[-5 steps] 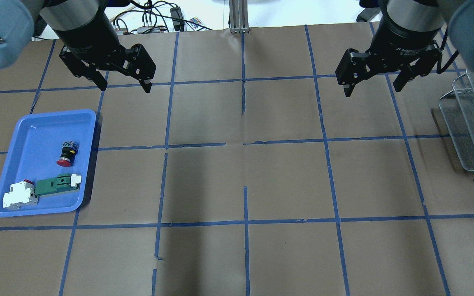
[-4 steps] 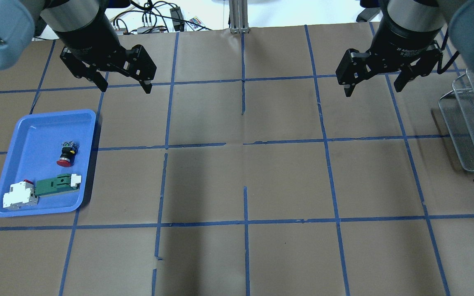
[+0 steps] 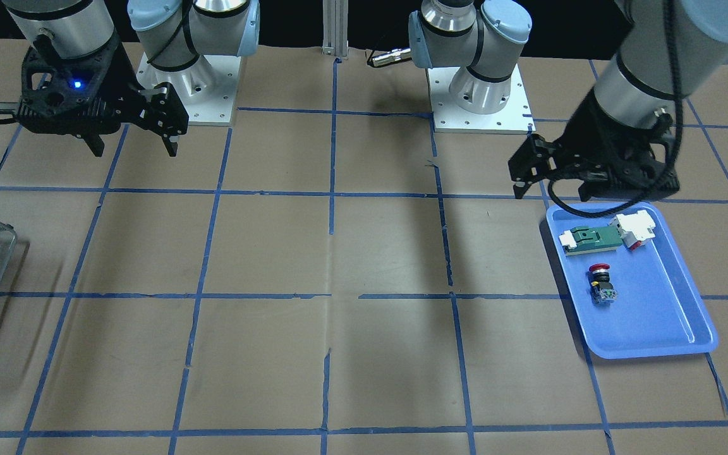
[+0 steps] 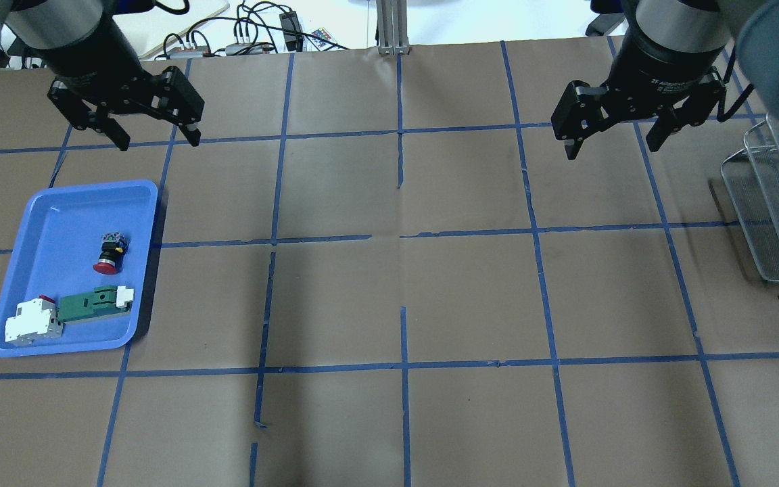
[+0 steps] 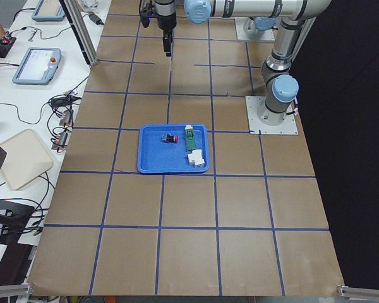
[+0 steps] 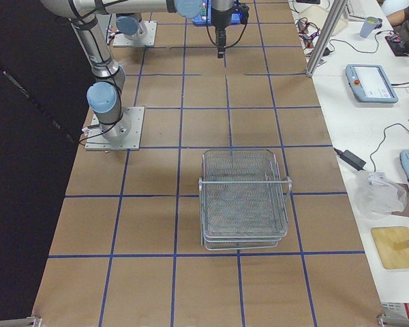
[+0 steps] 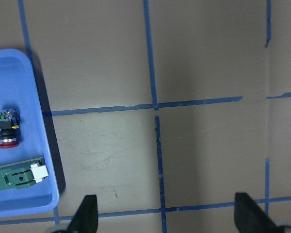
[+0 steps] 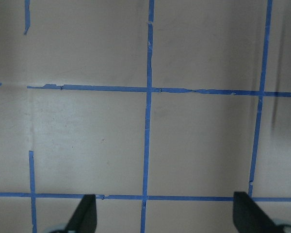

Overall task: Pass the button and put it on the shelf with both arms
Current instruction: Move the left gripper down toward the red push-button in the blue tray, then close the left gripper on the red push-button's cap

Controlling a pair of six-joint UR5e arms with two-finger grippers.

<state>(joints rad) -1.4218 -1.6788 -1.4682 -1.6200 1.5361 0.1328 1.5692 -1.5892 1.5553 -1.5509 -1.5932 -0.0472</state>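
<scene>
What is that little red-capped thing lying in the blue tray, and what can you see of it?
It is a small push-button switch: a red mushroom cap, a black collar, then a bluish-grey block with green bits, seemingly plastic. It lies on its side on the floor of the blue tray, cap pointing toward the green-and-white part but clear of it. Only the tray touches it.
</scene>
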